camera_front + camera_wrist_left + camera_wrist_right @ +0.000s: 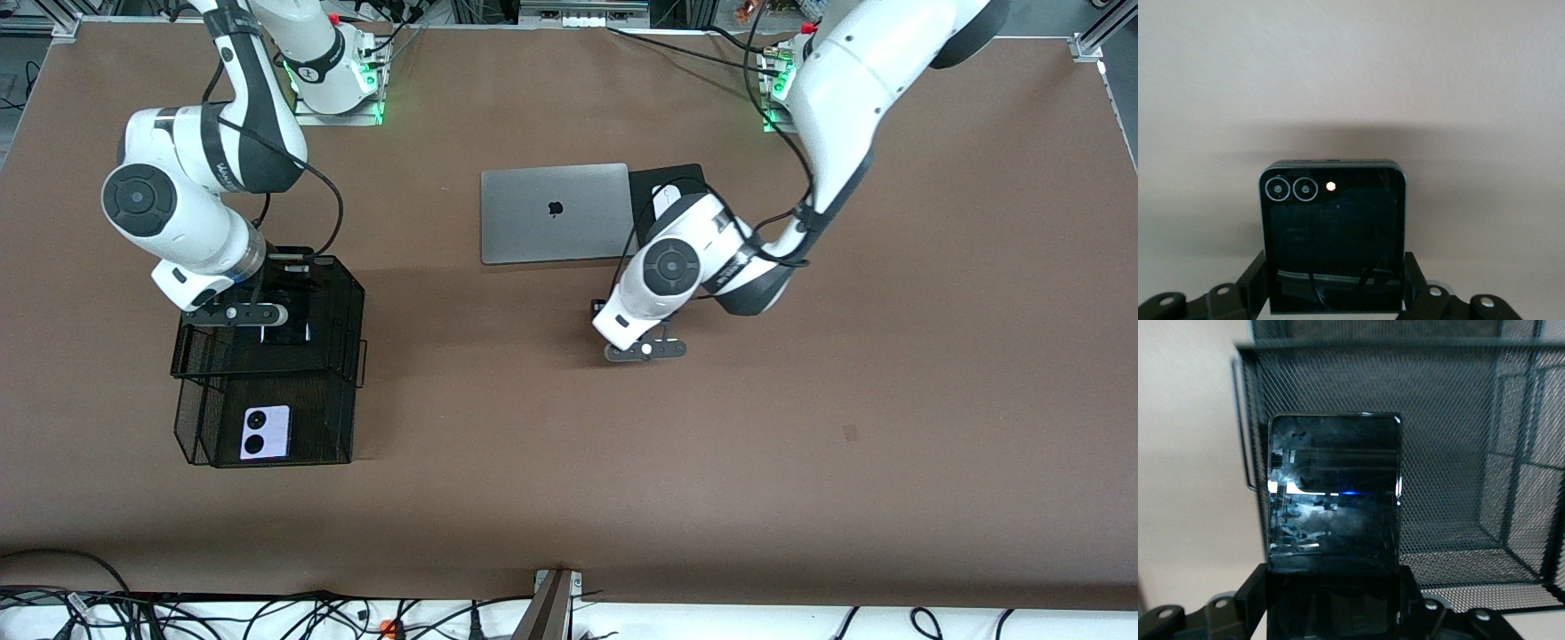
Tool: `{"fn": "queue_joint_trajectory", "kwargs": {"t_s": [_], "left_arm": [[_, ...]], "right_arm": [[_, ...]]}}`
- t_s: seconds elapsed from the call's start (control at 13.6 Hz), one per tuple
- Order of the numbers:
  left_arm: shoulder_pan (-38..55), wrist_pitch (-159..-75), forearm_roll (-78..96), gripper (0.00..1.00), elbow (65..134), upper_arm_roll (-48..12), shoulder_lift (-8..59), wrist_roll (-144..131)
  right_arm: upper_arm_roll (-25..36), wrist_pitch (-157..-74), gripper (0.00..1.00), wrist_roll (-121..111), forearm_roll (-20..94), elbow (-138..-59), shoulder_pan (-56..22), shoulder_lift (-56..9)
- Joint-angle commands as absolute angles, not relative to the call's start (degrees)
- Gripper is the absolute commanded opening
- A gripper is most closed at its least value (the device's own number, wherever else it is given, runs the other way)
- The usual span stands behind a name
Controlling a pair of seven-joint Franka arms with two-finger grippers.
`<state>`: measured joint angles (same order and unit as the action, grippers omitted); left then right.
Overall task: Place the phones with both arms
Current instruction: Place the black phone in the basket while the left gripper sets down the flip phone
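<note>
Your right claw (1331,607) is pinching the long black phone (1333,493) over the mesh rack's (342,293) upper tray; you're lowering it, so keep it flat and clear of the rim. Left claw (1335,297) is pinching the squarish black phone (1333,233) over bare brown surface (800,444). White-lavender phone (265,433) is sitting in the lower tray. Laptop (555,213) is lying mid-surface.

Left gripper (646,348) and right gripper (238,313) both clamped, wrists bent downward.

Three phones: two gripped (1333,240) (1333,495), white-lavender (265,433) racked.
</note>
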<state>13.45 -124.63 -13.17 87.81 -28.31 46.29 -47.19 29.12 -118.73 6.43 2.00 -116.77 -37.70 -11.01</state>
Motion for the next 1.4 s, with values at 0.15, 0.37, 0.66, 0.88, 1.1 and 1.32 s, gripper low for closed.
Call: {"fn": "queue_joint_trajectory", "kwargs": {"t_s": [0.15,0.37,0.66,0.88,1.1,1.32], "left_arm": [[17.4,-125.6,-13.8,0.39,85.4,-26.2,49.8,-48.5],[19.5,-126.6,-13.9,0.40,85.4,-26.2,50.0,-48.5],[20.9,-130.3,-14.5,0.40,85.6,-26.2,50.8,-49.0],[21.8,-130.4,-14.2,0.42,85.4,-26.2,50.8,-49.3],[24.1,-130.5,-14.3,0.42,85.3,-26.2,51.5,-51.8],[23.6,-130.4,-14.5,1.00,85.2,-26.2,51.1,-51.3]], "right_arm": [[29.3,-123.0,0.00,4.8,1.9,-119.5,-36.2,-11.0],[29.3,-126.2,0.00,4.7,3.9,-119.1,-35.5,-13.3],[29.3,-126.7,0.99,4.3,8.7,-117.2,-35.3,-16.1],[29.3,-124.7,1.00,4.0,8.6,-114.6,-35.4,-15.8],[30.0,-116.0,1.00,4.0,8.5,-107.7,-35.4,-15.5],[30.1,-106.0,1.00,4.8,8.4,-98.9,-35.3,-15.5]]}}
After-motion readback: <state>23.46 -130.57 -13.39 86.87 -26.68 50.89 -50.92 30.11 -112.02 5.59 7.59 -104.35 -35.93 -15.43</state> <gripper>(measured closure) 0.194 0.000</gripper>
